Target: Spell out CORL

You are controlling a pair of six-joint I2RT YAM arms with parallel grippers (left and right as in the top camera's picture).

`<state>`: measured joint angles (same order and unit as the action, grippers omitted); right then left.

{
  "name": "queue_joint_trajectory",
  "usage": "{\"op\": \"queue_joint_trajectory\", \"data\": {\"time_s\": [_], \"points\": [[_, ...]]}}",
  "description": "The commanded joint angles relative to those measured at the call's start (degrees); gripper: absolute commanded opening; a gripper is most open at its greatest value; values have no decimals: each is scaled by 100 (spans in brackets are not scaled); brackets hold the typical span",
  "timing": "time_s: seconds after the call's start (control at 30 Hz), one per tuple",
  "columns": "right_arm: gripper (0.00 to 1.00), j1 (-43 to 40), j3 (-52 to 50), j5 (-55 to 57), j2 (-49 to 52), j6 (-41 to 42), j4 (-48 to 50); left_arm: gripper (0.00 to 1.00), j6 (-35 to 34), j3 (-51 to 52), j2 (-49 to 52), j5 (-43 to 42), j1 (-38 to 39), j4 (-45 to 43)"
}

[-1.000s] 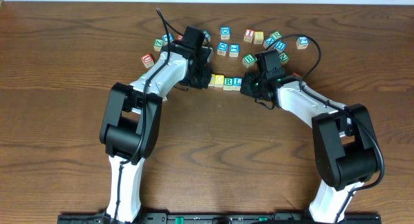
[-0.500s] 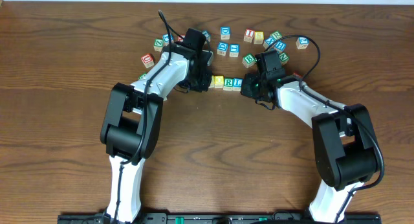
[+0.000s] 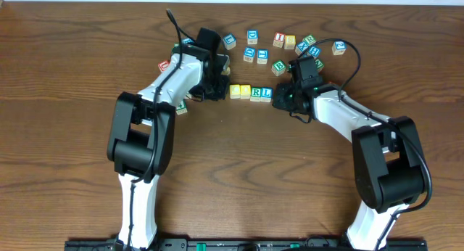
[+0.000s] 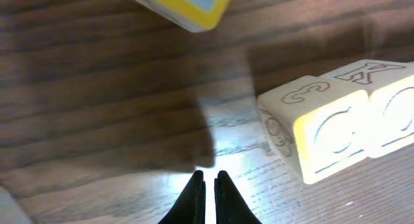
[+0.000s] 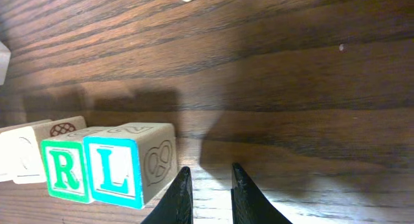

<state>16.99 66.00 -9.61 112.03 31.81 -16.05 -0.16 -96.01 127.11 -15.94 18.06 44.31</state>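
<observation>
At lower left of the right wrist view, the R cube (image 5: 65,172) is showing a green R and the L cube (image 5: 113,173) beside it a blue L. At right of the left wrist view, the C cube (image 4: 310,127) is showing an outlined C; the O cube (image 4: 391,114) is showing K on top and, cut off, probably an O.

Loose cubes arc along the far edge of the wooden tabletop (image 3: 65,135). There's a green B cube (image 3: 278,65) near the middle, a red-lettered cube (image 3: 278,39) right beside a tan cube (image 3: 289,41) behind it, and a lone cube (image 3: 338,48) farther right.
</observation>
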Motion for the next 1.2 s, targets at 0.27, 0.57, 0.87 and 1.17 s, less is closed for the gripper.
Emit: {"op": "queue_joint_trajectory", "data": {"time_s": [0.27, 0.57, 0.87, 1.17], "points": [[21, 162, 691, -151, -603, -798, -1274, 8, 52, -203, -1840, 15, -555, 658], [29, 988, 785, 592, -595, -282, -1353, 9, 52, -201, -3484, 17, -1364, 1025], [30, 1338, 1370, 1060, -304, -118, -2055, 9, 31, -170, -3556, 15, -1862, 1093], [28, 1473, 2881, 1360, 951, -186, -3300, 9, 28, -170, -3462, 15, -1864, 1095]]}}
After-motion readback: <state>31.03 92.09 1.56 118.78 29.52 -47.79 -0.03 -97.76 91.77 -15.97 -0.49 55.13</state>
